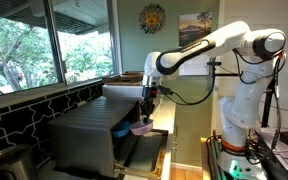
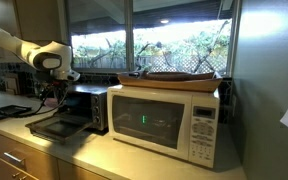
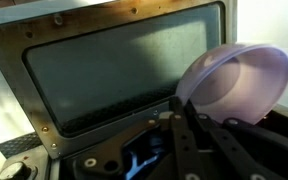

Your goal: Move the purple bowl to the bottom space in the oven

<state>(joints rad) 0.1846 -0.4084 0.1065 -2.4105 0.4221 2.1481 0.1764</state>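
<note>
White arm [image 1: 214, 45] reaches from its base at the right of the frame across to the middle, elbow high and forearm roughly level. The wrist is bent so the gripper [image 1: 148, 105] points down in front of the oven [image 1: 79, 135]. The gripper is clamped on the purple bowl [image 1: 142, 128], pinching it at the rim. In the wrist view a dark finger [image 3: 184, 125] runs up to the rim, and the bowl sits tipped at the right of that frame with its hollow toward the camera. The bowl hangs in the air just above the dropped-open oven door [image 3: 114, 70], in front of the oven's mouth; I can't tell that it is inside any shelf space. The door's glass window fills the upper left of the wrist view. In an exterior view the door lies flat out over the counter [image 2: 104, 160] at lower left, and a white microwave [image 2: 169, 120] stands just beside the oven at centre. The bowl is too small to pick out there.
</note>
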